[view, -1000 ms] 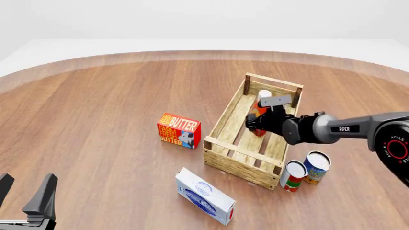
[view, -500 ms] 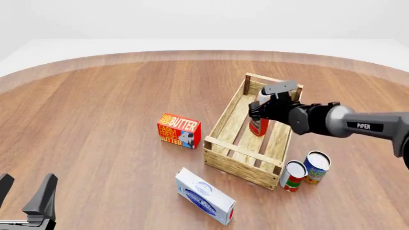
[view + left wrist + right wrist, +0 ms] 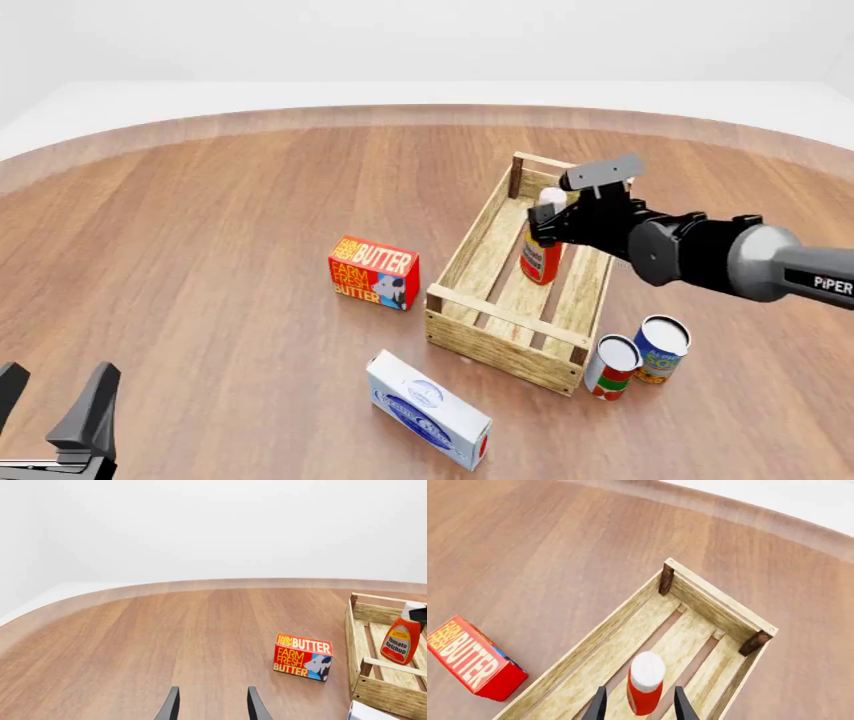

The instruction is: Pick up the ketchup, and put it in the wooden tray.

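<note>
Your one ketchup [image 3: 539, 256] stands inside the wooden tray [image 3: 470, 262], right gripper [image 3: 547, 228] spread around its cap without clamping, left gripper [image 3: 51, 400] open, two cans [image 3: 635, 358] beside the tray.

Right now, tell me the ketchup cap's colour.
White, atop the red ketchup bottle; clearest in the right wrist view.

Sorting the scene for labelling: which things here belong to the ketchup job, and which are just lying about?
Part of the job:
ketchup, standing in the tray
wooden tray
right gripper, fingers either side of the bottle

Just lying about:
butter box
white and blue carton
red-and-green can
blue can
left gripper, idle, open
</note>
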